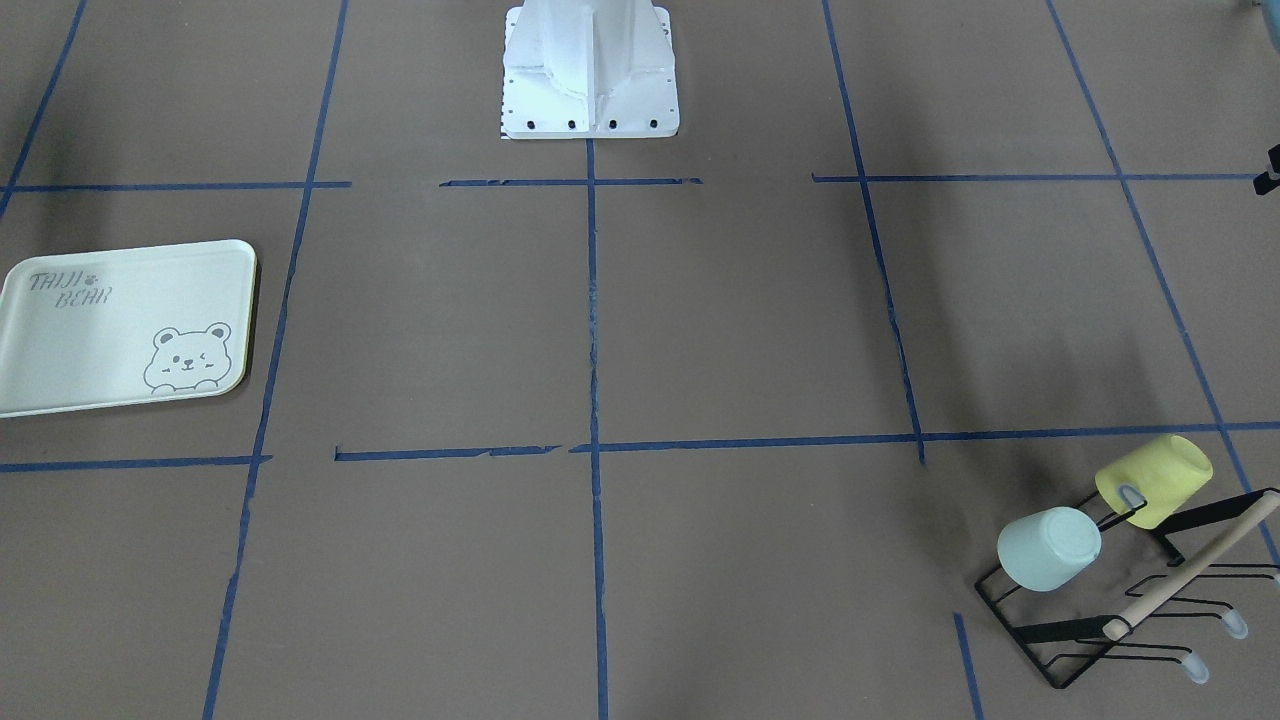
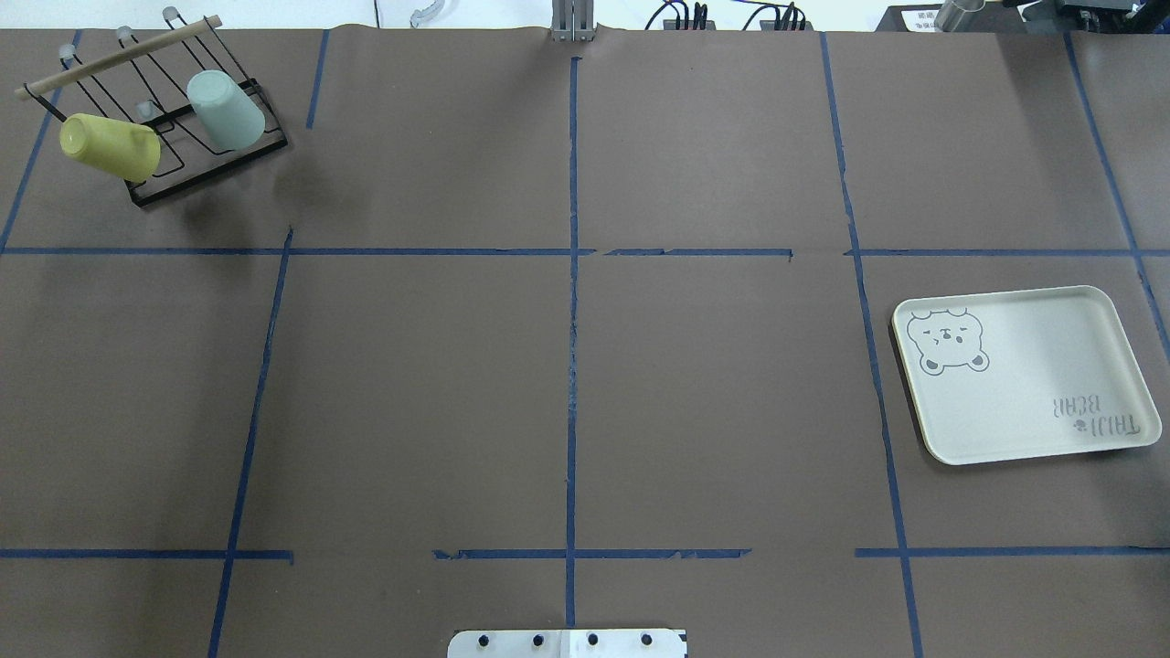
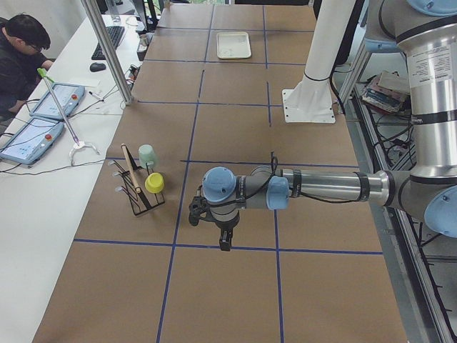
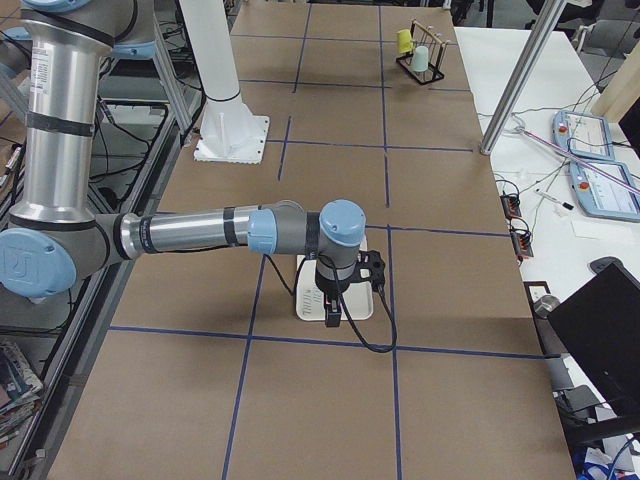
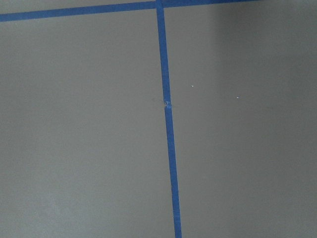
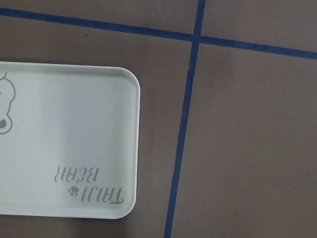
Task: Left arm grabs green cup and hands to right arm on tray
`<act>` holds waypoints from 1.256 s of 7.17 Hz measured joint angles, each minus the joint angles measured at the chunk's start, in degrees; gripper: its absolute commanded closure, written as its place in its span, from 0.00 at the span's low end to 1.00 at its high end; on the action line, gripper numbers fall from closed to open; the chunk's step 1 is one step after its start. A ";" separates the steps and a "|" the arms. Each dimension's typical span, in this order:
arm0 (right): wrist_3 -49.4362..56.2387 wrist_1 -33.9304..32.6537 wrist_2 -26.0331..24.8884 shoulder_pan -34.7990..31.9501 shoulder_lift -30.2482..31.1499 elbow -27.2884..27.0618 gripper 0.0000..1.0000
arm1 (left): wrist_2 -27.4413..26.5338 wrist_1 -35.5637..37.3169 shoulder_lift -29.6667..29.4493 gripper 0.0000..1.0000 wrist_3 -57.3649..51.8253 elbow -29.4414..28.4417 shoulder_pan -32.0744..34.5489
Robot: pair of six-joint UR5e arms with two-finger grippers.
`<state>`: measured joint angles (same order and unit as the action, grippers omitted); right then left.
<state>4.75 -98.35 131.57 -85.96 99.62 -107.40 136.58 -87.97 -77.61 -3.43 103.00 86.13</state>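
The green cup (image 1: 1048,548) hangs upside down on a peg of a black wire rack (image 1: 1120,630), beside a yellow cup (image 1: 1155,478). It also shows in the overhead view (image 2: 226,110). The tray (image 2: 1033,384) lies flat and bare on the other side of the table, and also shows in the right wrist view (image 6: 64,144). The left gripper (image 3: 226,239) shows only in the exterior left view. It points down over bare table, apart from the rack, and I cannot tell its state. The right gripper (image 4: 333,318) shows only in the exterior right view, above the tray's edge, and I cannot tell its state.
The rack has a wooden handle bar (image 2: 119,57) and several free pegs. The robot's white base (image 1: 590,70) stands at the table's middle edge. Blue tape lines (image 2: 573,366) cross the brown table. An operator (image 3: 21,57) sits at a side desk with tablets.
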 measured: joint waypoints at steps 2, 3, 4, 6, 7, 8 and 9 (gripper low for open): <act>0.00 0.00 0.00 0.00 -0.09 -0.05 0.00 | 0.00 -0.01 0.00 0.00 -0.06 0.12 0.00; 0.00 0.00 0.00 0.00 -0.20 -0.15 0.00 | -0.02 -0.03 -0.22 0.00 -0.06 0.25 -0.03; -0.04 0.00 0.00 0.00 -0.31 -0.38 0.00 | -0.02 -0.06 -1.36 0.00 0.01 0.14 -0.05; -0.10 0.00 0.00 0.00 -0.67 -0.74 0.00 | -1.39 -0.17 -8.61 0.00 1.16 -0.52 0.25; -0.09 0.00 0.00 0.00 -0.77 -0.76 0.00 | -2.22 -0.49 -11.63 0.00 3.47 -0.24 0.37; -0.09 0.00 0.00 0.00 -0.80 -0.81 0.00 | -2.63 -2.61 -13.31 0.00 5.61 0.04 0.28; -0.09 0.00 0.00 0.00 -0.82 -0.84 0.00 | -2.88 -7.79 -14.26 0.00 7.32 -0.21 0.06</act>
<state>4.66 -98.35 131.57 -85.96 98.80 -108.25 133.71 -95.76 -91.86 3.90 102.79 86.19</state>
